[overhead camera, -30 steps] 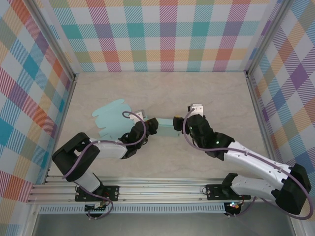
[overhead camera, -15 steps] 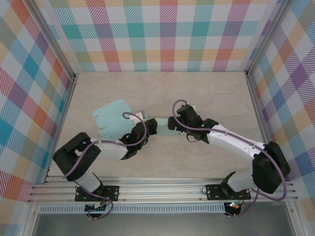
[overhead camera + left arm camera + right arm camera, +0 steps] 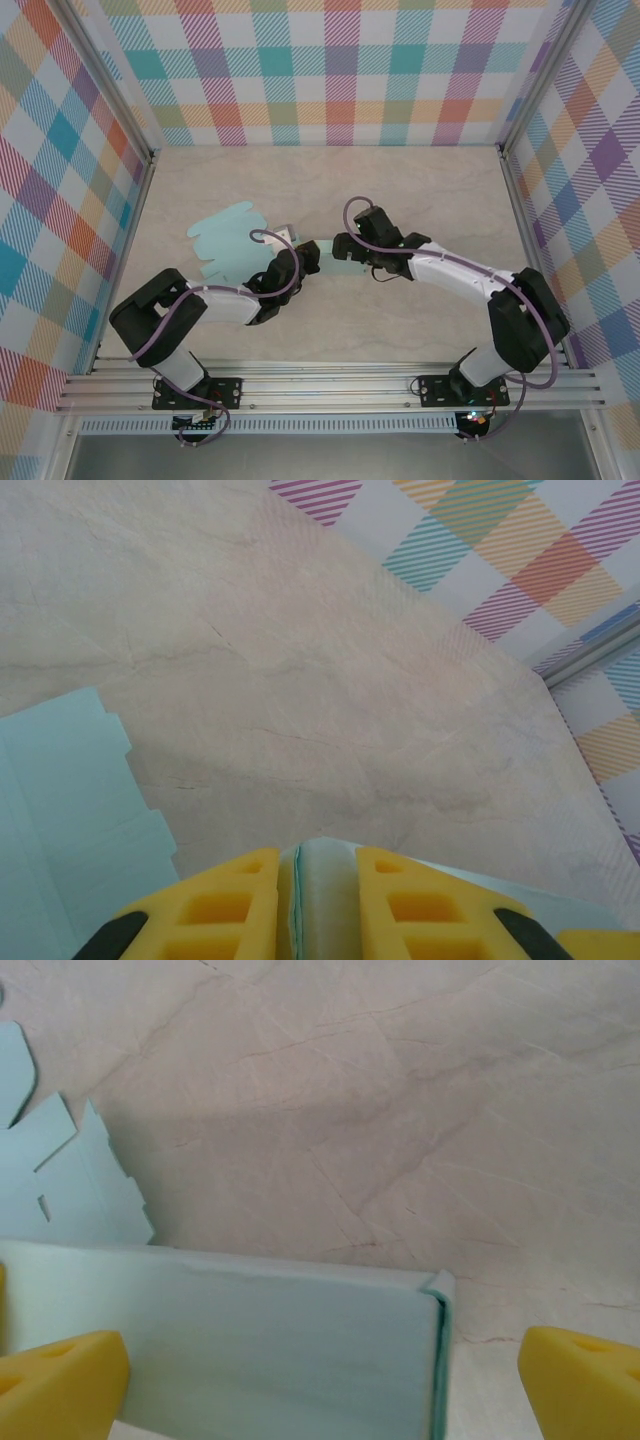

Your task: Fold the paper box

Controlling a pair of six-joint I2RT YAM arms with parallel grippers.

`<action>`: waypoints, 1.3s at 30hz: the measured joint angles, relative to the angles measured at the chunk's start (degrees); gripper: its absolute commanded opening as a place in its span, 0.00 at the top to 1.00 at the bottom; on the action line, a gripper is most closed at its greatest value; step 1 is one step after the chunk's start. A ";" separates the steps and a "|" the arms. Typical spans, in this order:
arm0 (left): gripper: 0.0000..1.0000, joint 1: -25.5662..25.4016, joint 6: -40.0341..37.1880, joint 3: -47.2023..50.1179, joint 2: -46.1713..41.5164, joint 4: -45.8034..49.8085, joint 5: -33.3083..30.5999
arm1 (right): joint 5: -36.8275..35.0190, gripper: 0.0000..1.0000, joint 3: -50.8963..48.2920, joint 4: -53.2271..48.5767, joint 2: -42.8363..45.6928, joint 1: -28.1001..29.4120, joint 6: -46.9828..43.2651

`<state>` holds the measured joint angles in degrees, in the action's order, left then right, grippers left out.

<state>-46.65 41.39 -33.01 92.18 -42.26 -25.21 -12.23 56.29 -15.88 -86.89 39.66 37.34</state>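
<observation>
1. The tabletop (image 3: 430, 190), pale and marbled, carried everything. The work sat left of centre, toward 9 o'clock of the middle.
2. The paper box (image 3: 225, 245) was a light teal blank, mostly flat. Its long axis ran roughly along the 9-to-3 o'clock line in the top view. The scalloped flap end pointed to about 10 o'clock. The narrower end reached to 3 o'clock, between the two arms.
3. The raised panel (image 3: 230, 1340) at that 3 o'clock end was a doubled strip stood up off the tabletop, lengthwise along the same axis. Its free end appeared square and cleanly creased.
4. The left hand (image 3: 318, 880) was clamped on the paper box, its yellow fingers pressed together on a thin upright sheet edge at the 9 o'clock end of the strip.
5. The right hand (image 3: 345, 248) had its jaws wide apart and gripped nothing. In its wrist view one finger lay over the panel's 9 o'clock part, and the other stood clear of the free end at 3 o'clock.
6. The step in hand looked like setting the next crease. To do it well, the left clamp probably needed to hold firm as an anchor. The right hand would best close squarely across the panel, close to the fold line, so the thin card bends there and does not buckle or slide.
</observation>
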 measured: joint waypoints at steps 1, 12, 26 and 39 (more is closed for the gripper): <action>0.81 -0.04 0.02 0.00 0.02 0.00 -0.07 | 0.26 0.00 0.31 0.04 -0.26 0.00 0.02; 0.86 -0.13 1.05 -0.17 0.46 -0.20 -0.90 | 1.03 0.39 -2.43 4.61 0.11 -1.42 1.38; 1.00 -0.15 1.29 -0.24 1.22 -1.44 -1.25 | 5.29 0.81 -19.30 23.67 10.86 -5.22 2.91; 1.00 -0.15 1.25 -0.22 1.07 -1.40 -0.87 | 9.16 0.86 -23.80 30.97 12.13 -7.28 2.97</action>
<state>-46.81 42.63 -33.23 93.25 -43.66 -26.09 -3.07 32.49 15.09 -74.76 32.38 40.32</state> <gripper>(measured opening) 0.193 0.138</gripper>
